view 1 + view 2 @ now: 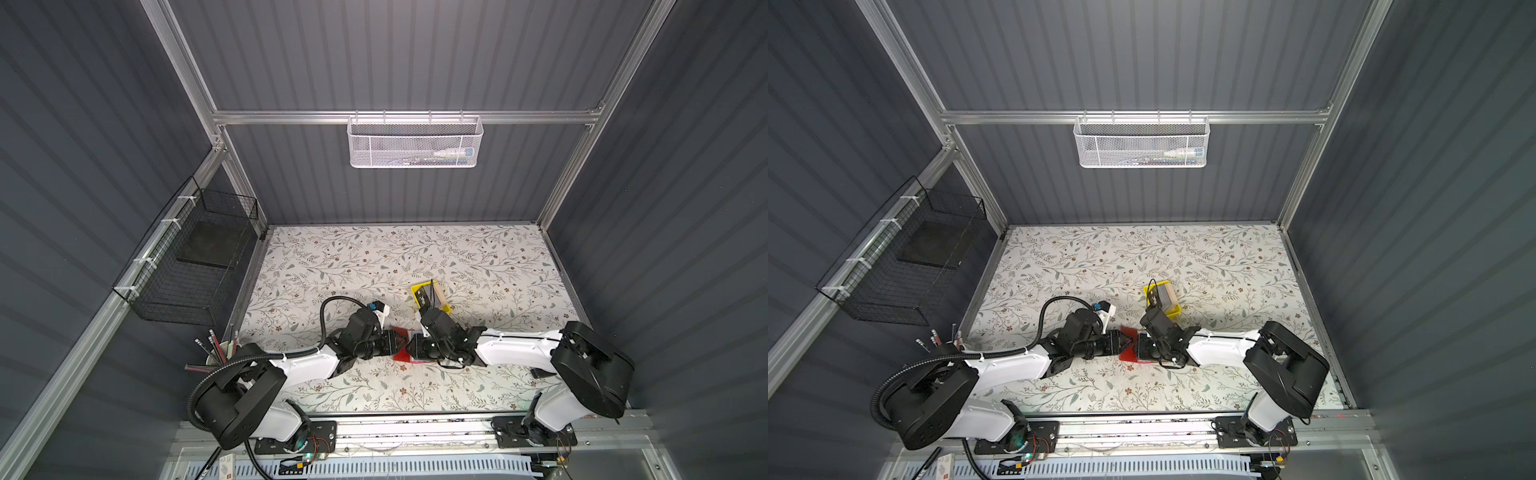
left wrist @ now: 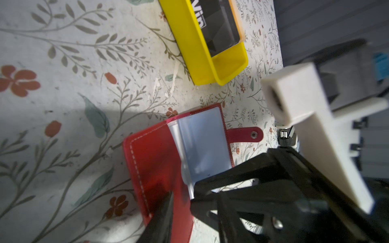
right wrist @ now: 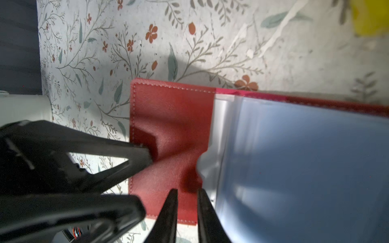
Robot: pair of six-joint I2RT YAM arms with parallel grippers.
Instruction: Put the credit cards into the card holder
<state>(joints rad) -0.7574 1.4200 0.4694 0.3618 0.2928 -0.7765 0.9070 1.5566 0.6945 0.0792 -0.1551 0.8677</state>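
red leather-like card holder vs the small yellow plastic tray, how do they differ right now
The red leather-like card holder is a thin, flat booklet lying open; the small yellow plastic tray is a rigid box with raised walls. The card holder shows a light blue card among its clear pockets; the tray holds a black VIP card. Both rest on the floral table.

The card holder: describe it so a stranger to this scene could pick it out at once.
On the floral table, look at the front middle. The card holder lies open there, on the robot's side of the yellow tray. It alone is red: a stitched booklet with clear pockets and a snap tab.
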